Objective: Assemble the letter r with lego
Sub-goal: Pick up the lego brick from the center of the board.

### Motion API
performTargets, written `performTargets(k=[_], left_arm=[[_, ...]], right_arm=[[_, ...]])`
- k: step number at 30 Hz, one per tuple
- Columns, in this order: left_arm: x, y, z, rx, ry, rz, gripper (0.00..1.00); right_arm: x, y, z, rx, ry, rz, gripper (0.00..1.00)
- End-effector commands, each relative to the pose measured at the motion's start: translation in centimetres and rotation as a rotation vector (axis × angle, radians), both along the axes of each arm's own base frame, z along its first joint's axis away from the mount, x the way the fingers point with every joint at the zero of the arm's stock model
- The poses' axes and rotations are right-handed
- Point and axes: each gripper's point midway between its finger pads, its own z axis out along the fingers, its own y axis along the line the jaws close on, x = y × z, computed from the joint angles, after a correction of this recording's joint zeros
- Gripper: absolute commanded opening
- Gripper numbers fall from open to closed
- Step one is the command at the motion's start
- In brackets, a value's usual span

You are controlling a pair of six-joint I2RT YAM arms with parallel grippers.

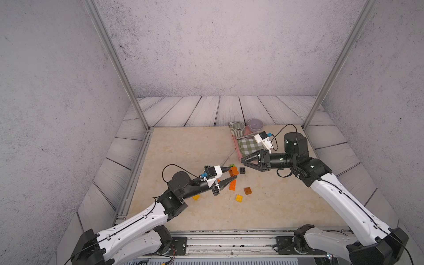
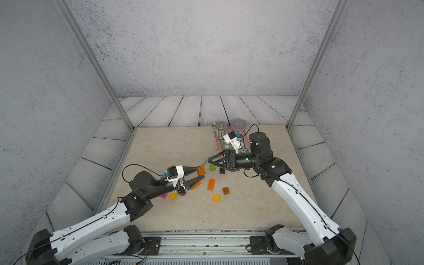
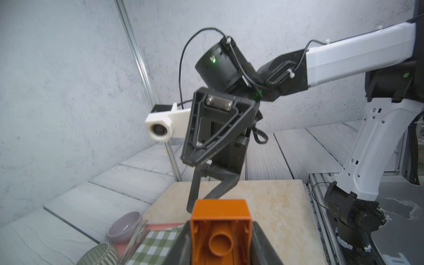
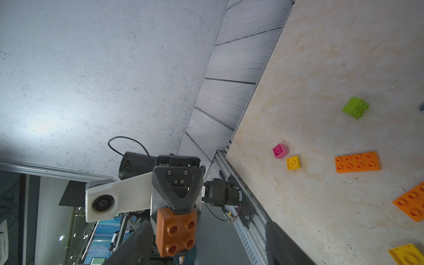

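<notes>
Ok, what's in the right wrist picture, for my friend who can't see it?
The left hand grips a square orange brick, studs facing the camera. On the table lie loose bricks: lime green, magenta, yellow and a long orange one.

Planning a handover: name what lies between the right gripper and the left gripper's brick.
Nothing: in the left wrist view the right gripper hangs beyond the orange brick, no object between.

Looks out between the wide-spread fingers of the right gripper (image 4: 208, 226) at the left gripper (image 4: 180, 230) at twelve o'clock, clamped on an orange four-stud brick (image 4: 174, 238), studs toward the lens. Takes in, toward two o'clock on the table (image 4: 321, 68), a magenta brick (image 4: 280, 150) just beside a yellow brick (image 4: 293, 163), a long orange brick (image 4: 357, 161) near them, a lime green brick (image 4: 355, 107) well apart.
</notes>
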Motion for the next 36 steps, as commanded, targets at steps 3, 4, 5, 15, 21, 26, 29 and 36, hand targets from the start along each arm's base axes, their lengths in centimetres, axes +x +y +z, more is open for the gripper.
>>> performTargets(k=[3,4,5,15,21,26,29,36], left_arm=[[-0.6,0.4,2.3,-0.084,-0.110,-0.041,0.00],[-0.5,0.4,2.4,-0.090,-0.113,-0.042,0.00],[-0.4,0.2,2.4,-0.092,-0.117,-0.045,0.00],[1.1,-0.1,3.2,-0.141,-0.126,-0.037,0.00],[1.2,-0.4,3.6,-0.148,-0.130,-0.056,0.00],[1.4,-0.5,3.6,-0.152,-0.127,-0.050,0.00],[1.5,-0.5,3.8,-0.156,-0.129,-0.045,0.00],[1.6,-0.4,4.2,-0.168,-0.131,-0.039,0.00]], right_arm=[[-1.8,1.2,1.7,0.052,0.002,0.100,0.78],[-1.9,1.4,2.0,0.062,0.003,0.110,0.78],[-2.0,1.7,2.2,0.074,0.010,0.116,0.77],[-3.2,2.4,3.3,0.115,0.034,0.155,0.72],[-3.0,2.8,3.4,0.140,0.058,0.161,0.66],[-3.1,3.1,4.5,0.180,0.070,0.175,0.56],[-3.2,3.2,4.3,0.180,0.080,0.182,0.55],[-3.2,3.4,3.3,0.174,0.108,0.184,0.52]])
